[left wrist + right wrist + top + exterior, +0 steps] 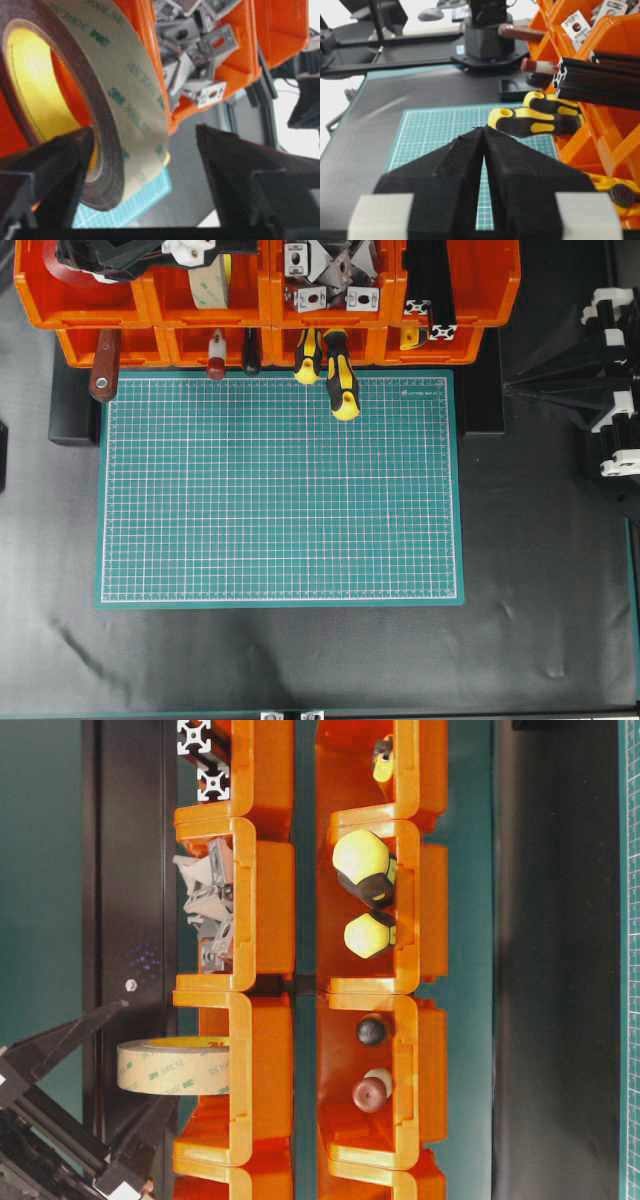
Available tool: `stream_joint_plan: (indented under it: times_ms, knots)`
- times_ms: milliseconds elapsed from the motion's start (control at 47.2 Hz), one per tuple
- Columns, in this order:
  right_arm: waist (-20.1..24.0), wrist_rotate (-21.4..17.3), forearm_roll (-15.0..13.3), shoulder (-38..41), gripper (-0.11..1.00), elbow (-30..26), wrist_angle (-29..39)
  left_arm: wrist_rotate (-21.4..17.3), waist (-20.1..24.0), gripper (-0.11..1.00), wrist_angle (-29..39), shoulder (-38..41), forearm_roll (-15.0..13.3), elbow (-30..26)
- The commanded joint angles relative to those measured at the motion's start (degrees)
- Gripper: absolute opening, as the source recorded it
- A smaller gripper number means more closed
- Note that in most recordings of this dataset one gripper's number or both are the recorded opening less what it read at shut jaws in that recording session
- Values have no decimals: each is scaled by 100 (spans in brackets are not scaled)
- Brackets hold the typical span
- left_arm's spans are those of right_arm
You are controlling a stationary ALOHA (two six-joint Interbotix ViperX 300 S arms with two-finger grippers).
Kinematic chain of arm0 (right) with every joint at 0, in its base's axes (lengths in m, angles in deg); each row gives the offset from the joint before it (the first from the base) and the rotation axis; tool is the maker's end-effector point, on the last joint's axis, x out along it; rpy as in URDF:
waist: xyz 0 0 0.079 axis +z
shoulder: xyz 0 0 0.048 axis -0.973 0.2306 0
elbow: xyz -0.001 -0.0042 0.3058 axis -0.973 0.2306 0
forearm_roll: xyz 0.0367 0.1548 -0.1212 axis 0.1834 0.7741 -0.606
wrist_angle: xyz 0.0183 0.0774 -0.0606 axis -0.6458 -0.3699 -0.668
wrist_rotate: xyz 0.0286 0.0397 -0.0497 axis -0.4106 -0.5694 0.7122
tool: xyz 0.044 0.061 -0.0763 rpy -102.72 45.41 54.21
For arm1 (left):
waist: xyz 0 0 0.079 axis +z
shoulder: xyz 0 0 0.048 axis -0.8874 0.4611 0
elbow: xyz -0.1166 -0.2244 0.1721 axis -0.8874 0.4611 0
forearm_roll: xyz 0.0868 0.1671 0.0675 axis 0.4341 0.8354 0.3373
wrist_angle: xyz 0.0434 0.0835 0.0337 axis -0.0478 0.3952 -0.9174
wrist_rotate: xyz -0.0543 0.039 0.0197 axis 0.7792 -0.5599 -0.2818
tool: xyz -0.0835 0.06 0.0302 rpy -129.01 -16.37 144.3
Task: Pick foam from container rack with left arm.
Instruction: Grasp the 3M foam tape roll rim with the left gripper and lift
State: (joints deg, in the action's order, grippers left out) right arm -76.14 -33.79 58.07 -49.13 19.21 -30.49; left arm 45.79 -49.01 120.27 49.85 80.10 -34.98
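Foam [112,107]: tape roll, dark grey-black ring, cream-yellow inner band, beige printed liner face. Stands on edge in an upper bin of the container rack [250,300]: bright orange bins, two rows, both the same size.

container rack [250,300]: bright orange | foam [115,105]: dark grey-black ring, cream-yellow inside, beige printed face | cutting mat [280,490]: green, white grid | bench [300,660]: black
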Motion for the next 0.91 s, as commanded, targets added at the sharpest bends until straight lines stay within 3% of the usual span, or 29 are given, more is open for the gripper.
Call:
stream_joint_plan:
  times_ms: [0,233,360,529,656,889]
  knots:
    - [9,9,9,26,1,-132,0,9,26,75,-53,-79,9,-105]
    - [9,0,9,-18,1,-141,0,-26,26,42,-396,-88,18,-88]
    - [53,0,9,-18,1,-141,0,-44,26,31,-580,-105,18,-88]
    - [132,0,9,-18,1,-141,0,-53,-62,30,-659,-158,18,-141]
    - [132,0,9,-26,1,-141,0,-158,-369,30,-879,-220,26,-308]
    - [132,0,9,-70,1,-158,0,-1371,-1213,29,-905,-475,26,-439]
